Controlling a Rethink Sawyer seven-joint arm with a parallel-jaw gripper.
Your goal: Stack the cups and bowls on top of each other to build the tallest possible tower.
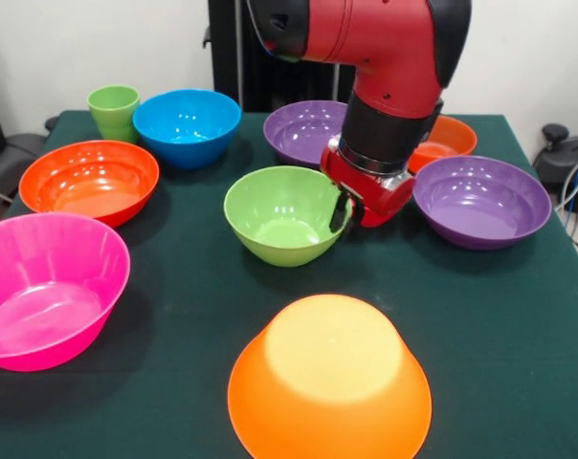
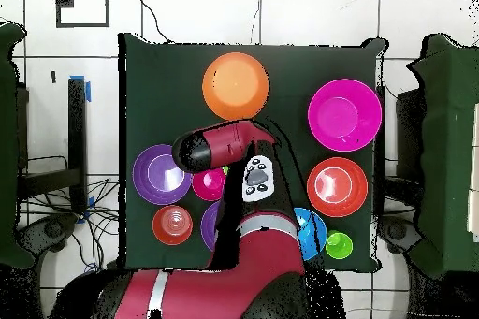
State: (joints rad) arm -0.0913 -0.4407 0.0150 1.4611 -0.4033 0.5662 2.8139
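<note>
- The step in hand looks like the first pick: the pincer [image 1: 344, 212] is down at the rim of the green bowl [image 1: 284, 214], with one dark finger [image 1: 339, 214] hanging inside the rim on the side nearest the arm.
- The other finger shows just outside the rim, but whether the pincer has closed on the rim or stands open around it, I cannot tell. The bowl seems to sit on the desk [image 1: 480, 316], not lifted.
- The tower has only its base so far: the upturned orange bowl [image 1: 329, 382] at the near edge in the front view, with nothing on it.
- Next move, as I judge it: secure the rim, lift the green bowl clear of its neighbours, carry it to the orange base and set it centred on the flat bottom. A one-sided rim grip may let the bowl tilt, so the lift calls for care.
- Count, front view: one light-green cup [image 1: 114, 112] at the far corner, just beside the blue bowl [image 1: 187, 125].
- Bowls, eight plain to see there: the orange base, the green one, the blue one, one pink [image 1: 46, 287], two purple [image 1: 480, 200] [image 1: 303, 131], and two red-orange [image 1: 89, 180] [image 1: 447, 140], the second partly behind the arm.
- A ninth, a small magenta-red bowl [image 2: 209, 183], shows in the overhead view, next to the arm, and partly in the front view, behind the pincer.
- Every bowl but the orange base stands mouth up, apart from the others.
</note>
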